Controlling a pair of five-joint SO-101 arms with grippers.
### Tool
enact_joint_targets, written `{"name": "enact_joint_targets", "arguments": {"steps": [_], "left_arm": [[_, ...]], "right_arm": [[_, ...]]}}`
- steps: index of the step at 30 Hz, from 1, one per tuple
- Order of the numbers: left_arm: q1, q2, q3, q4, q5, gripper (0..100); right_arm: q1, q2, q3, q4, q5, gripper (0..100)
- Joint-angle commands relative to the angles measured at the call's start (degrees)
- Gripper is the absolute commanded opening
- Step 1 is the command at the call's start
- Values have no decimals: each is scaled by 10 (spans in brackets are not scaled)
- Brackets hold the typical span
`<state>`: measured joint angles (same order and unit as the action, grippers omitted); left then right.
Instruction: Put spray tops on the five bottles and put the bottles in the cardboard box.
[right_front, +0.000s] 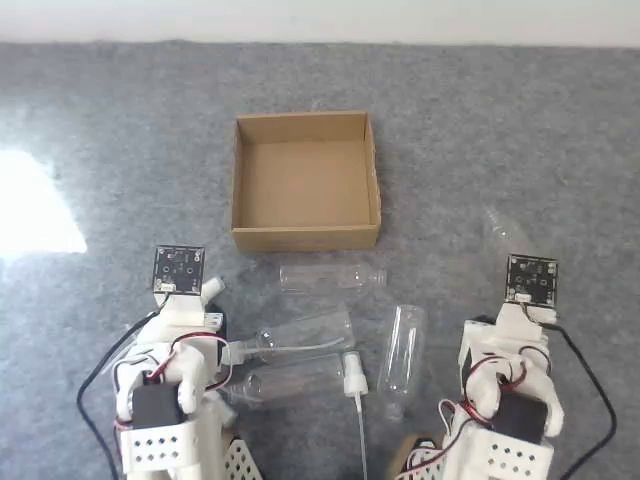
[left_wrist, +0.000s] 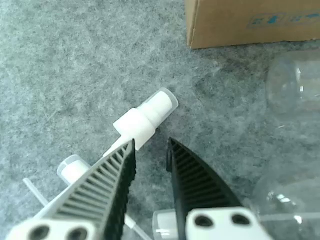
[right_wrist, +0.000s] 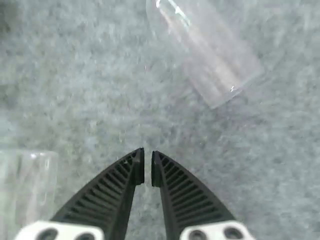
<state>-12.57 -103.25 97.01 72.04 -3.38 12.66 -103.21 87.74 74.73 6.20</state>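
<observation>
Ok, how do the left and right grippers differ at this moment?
The left gripper stands open; the right gripper is shut. A white spray top lies at the left gripper's tips; grey carpet lies under the right gripper's tips, a clear bottle beyond. Both hold nothing.

The table (right_front: 110, 130) is covered in grey felt-like cloth, matt and fuzzy; the box (right_front: 305, 238) is plain brown cardboard, matt; the bottles (right_front: 332, 277) are clear plastic, smooth and glossy; the spray top (left_wrist: 145, 120) is smooth white plastic; the left gripper (left_wrist: 150, 146) and right gripper (right_wrist: 147, 159) are black ribbed plastic, matt.
</observation>
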Motion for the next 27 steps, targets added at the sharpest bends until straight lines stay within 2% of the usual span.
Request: {"name": "enact_joint_targets", "arguments": {"steps": [1,16,22,27], "left_arm": [[2,-10,-5,3,7,98],[2,-10,-5,3,7,98],[2,-10,-5,3,7,98],[2,-10,-5,3,7,98]], "right_arm": [[7,-8,-62,-2,4,13],[7,-4,-215,1,3,6],[5,-3,-250,-1,-46,6],[-21,-2,-290,4,-47,6]]}}
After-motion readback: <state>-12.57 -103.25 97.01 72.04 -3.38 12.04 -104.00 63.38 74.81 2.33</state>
